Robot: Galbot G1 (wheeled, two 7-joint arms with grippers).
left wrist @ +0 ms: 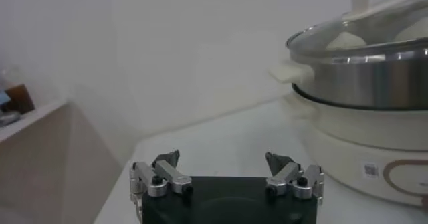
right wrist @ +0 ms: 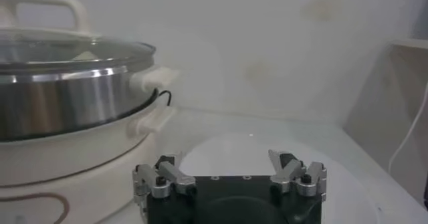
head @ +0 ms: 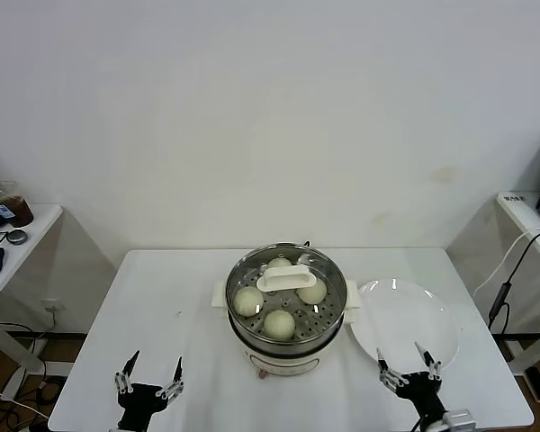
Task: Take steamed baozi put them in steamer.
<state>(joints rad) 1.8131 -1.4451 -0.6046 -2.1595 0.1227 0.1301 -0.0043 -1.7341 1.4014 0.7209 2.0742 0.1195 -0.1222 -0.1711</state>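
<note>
Grippers: left gripper (head: 149,374) and right gripper (head: 409,364) both spread wide, empty, raised above table's (head: 162,297) near edge
Baozi: four steamed baozi (head: 248,301) already inside steamer (head: 288,310), under glass lid (head: 286,277)
Bearing: steamer ahead, between both; neither clearly nearer
Plate (head: 405,319): bare; just ahead of right gripper

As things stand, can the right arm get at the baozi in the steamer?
Probably not: the glass lid sits closed on the steamer, covering the baozi. The right tool is open over the empty plate; lid must come off first.
</note>
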